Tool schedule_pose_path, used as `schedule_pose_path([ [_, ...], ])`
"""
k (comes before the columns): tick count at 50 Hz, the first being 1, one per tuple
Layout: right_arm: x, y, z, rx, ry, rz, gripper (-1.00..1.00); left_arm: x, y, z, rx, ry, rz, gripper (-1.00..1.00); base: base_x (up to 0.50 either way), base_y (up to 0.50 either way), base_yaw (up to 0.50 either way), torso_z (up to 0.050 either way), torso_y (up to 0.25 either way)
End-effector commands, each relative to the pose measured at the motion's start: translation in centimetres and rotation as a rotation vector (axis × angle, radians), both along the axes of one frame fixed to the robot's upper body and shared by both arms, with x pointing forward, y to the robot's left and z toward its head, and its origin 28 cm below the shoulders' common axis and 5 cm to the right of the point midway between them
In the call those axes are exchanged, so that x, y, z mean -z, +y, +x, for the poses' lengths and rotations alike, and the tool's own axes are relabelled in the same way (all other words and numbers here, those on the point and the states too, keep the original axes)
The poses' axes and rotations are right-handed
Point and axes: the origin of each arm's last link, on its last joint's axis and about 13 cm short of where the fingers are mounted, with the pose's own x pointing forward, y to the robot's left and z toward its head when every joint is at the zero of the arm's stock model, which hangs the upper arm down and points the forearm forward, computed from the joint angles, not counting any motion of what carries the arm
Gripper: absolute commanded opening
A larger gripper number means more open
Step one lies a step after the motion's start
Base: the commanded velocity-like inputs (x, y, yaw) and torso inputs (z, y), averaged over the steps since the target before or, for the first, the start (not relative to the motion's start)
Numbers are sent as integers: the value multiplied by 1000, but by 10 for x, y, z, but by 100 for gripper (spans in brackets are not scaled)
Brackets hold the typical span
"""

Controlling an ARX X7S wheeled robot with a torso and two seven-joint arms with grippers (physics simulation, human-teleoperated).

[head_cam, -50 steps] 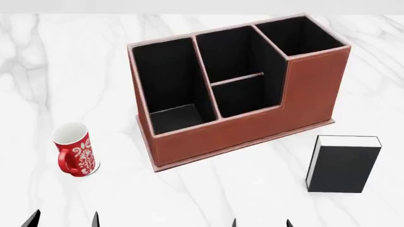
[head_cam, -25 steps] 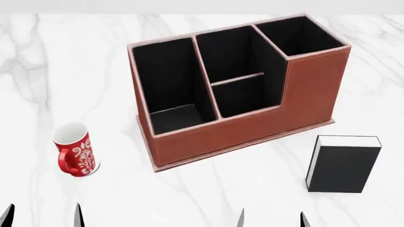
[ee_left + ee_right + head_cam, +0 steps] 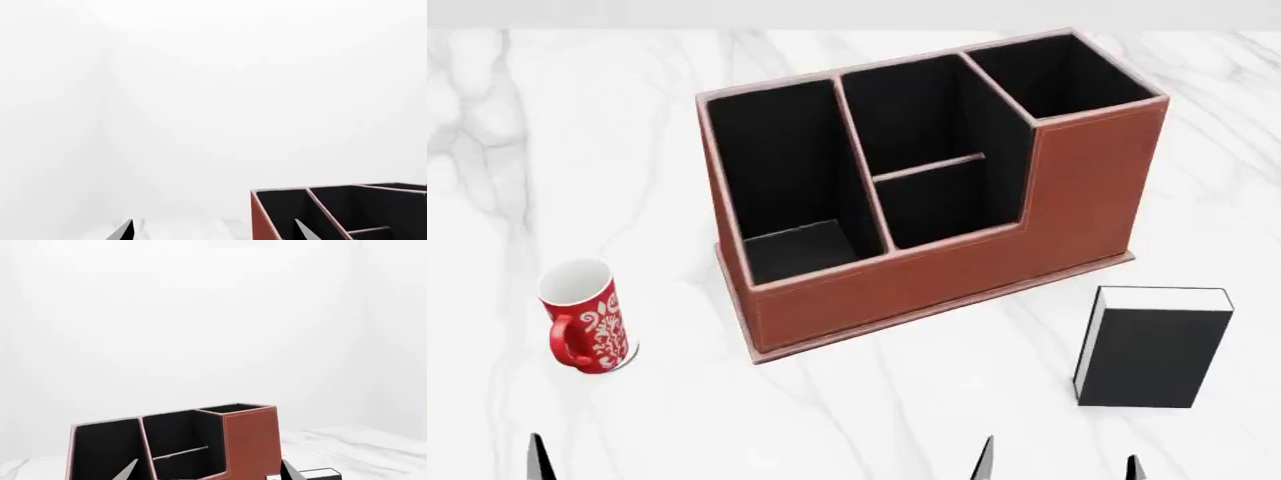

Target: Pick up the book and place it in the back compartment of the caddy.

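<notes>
Black book (image 3: 1154, 348) just beyond right claw (image 3: 1057, 462).

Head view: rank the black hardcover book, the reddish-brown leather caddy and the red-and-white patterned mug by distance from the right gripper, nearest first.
1. Black hardcover book: standing on the marble just ahead and to the right of the right gripper.
2. Reddish-brown leather caddy: farther ahead, centre of the table.
3. Red-and-white patterned mug: far across on the left side.
</notes>
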Motion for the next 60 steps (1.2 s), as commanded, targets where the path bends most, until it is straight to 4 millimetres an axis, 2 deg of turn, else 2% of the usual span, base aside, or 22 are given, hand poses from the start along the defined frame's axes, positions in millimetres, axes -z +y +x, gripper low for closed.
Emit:
schedule_pose_path([
  [1, -5, -2, -8, 25, -90, 20, 100, -3, 0, -7, 3, -80, -3, 100, 0, 0, 0, 0, 0],
  [16, -5, -2, -11, 29, -136, 22, 100, -4, 1, -9, -2, -137, 4, 100, 0, 0, 0, 0, 0],
  [60, -7, -4, -12, 32, -126, 45, 100, -10, 6, -6, -50, -189, -35, 100, 0, -38, 0, 0, 0],
])
